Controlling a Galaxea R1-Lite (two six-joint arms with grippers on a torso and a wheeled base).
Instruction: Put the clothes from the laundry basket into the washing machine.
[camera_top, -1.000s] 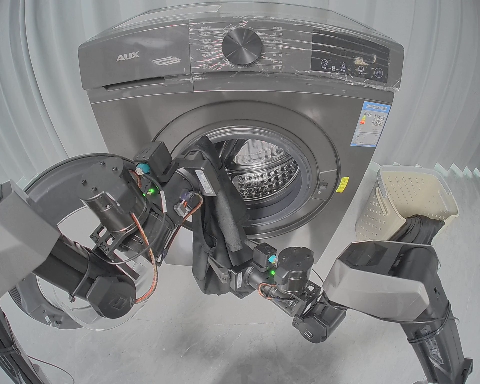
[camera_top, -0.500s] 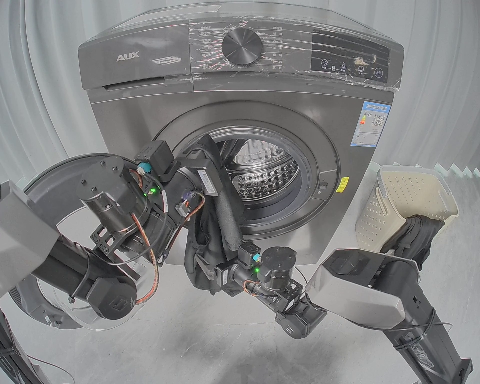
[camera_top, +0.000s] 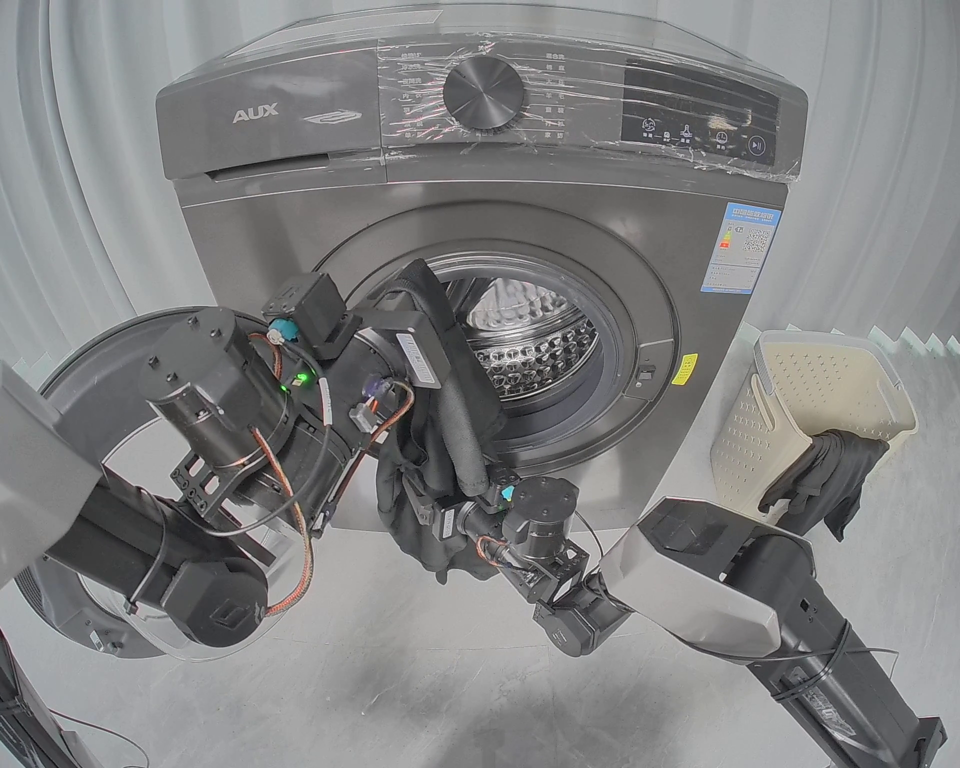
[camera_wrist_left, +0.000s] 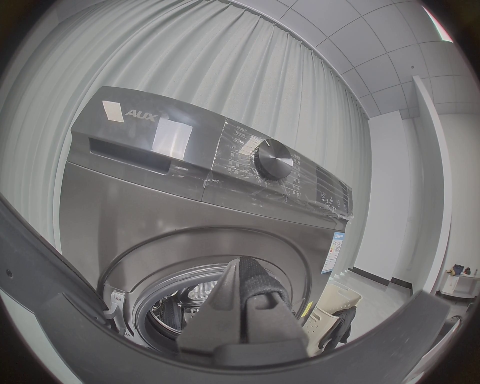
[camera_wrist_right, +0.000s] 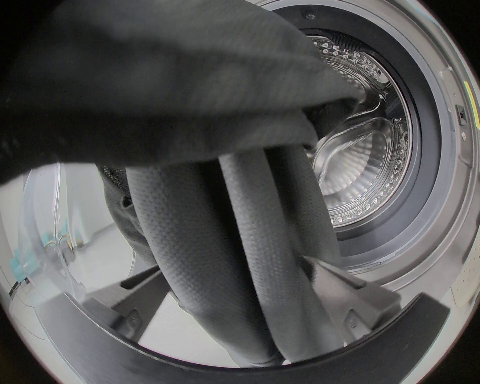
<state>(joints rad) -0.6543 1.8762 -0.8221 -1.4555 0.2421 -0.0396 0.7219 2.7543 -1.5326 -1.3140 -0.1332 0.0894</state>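
Jaws on garment (camera_top: 452, 440); basket (camera_top: 790, 400) with cloth (camera_top: 826, 474)

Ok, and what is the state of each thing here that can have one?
Washer door: open.
Drum: no clothes visible inside.
Dark garment: hanging at the opening, not yet inside.
Left gripper: shut on the dark garment.
Right gripper: closing on the dark garment.
Basket: upright.
Second garment: draped over the basket's rim.
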